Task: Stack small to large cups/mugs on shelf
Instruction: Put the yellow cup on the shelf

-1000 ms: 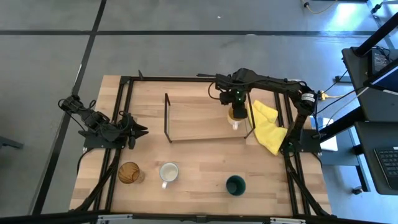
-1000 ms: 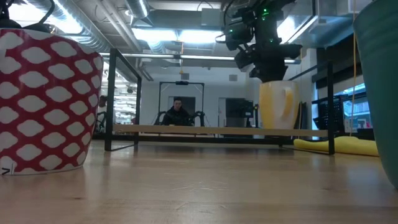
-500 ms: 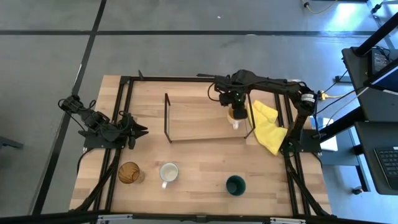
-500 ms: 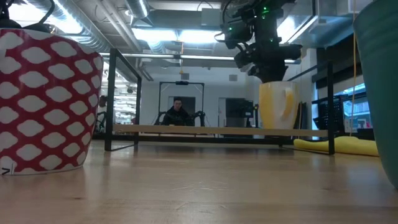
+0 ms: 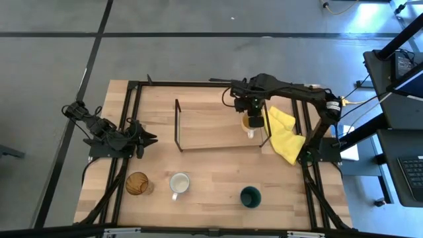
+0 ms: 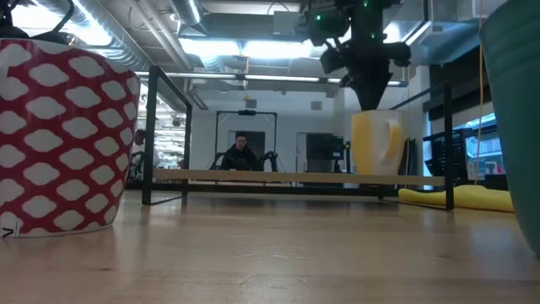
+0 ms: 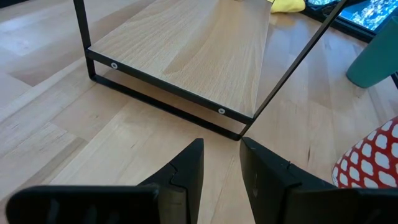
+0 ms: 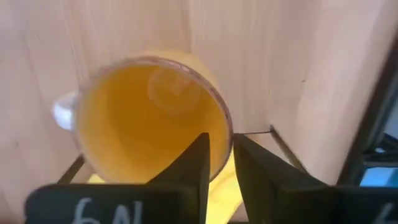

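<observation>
Over yellow mug [image 5: 249, 123] on shelf [image 5: 205, 125]: right end effector [image 6: 369, 83], fingers seemingly nearly together; whether empty cannot be told.

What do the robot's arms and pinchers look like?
Both arms are dark and jointed. The right arm carries a small green light and a yellow cable near its base. Each gripper, left gripper and right gripper, has two flat black fingers.

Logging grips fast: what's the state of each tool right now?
Left tool: open, empty.
Right tool: over yellow white-handled ceramic mug; nearly closed, whether holding it cannot be told.
</observation>
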Tool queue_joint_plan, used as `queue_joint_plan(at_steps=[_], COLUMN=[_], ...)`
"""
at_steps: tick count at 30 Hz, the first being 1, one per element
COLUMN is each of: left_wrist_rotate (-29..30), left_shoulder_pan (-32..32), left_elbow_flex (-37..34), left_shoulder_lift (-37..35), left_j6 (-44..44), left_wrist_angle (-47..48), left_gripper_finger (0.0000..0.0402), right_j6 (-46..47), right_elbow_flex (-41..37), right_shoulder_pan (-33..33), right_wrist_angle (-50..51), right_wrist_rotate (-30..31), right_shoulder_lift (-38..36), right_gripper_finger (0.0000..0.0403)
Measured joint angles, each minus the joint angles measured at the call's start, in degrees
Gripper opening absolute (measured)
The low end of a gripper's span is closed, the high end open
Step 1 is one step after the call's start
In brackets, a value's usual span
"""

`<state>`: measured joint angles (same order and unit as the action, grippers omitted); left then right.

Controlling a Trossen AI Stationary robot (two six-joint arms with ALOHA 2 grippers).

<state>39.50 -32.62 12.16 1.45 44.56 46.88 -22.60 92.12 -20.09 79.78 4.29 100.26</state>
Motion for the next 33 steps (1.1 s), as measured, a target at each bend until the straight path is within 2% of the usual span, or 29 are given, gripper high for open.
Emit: queue_joint_plan(at_steps=[8,11,14,21,33], left_wrist_rotate=[0.0,0.0,0.0,0.0,0.0], left_shoulder_pan=[0.0,0.0,0.0,0.0,-0.1], left_elbow_flex=[0.0,0.0,0.0,0.0,0.0], left_shoulder_lift=[0.0,0.0,0.0,0.0,0.0], left_j6=[0.0,0.0,0.0,0.0,0.0], left_wrist_angle=[0.0,0.0,0.0,0.0,0.0], left_gripper_finger=[0.0098,0.0099,0.0098,0.0098,0.0098], right_j6=[3.1,4.5,5.9,10.5,11.7], right_elbow_flex=[3.3,4.8,6.6,7.6,7.6], right_shoulder_pan=[0.8,3.2,6.3,7.7,7.6], right_wrist_angle=[0.2,-2.5,-5.4,-5.2,-3.2], right_wrist_rotate=[0.1,0.8,0.1,-0.9,-0.9], right_shoulder_lift=[-0.7,-0.7,-0.5,2.6,7.0], right_gripper_finger=[0.0128,0.0134,0.0114,0.0010,0.0007])
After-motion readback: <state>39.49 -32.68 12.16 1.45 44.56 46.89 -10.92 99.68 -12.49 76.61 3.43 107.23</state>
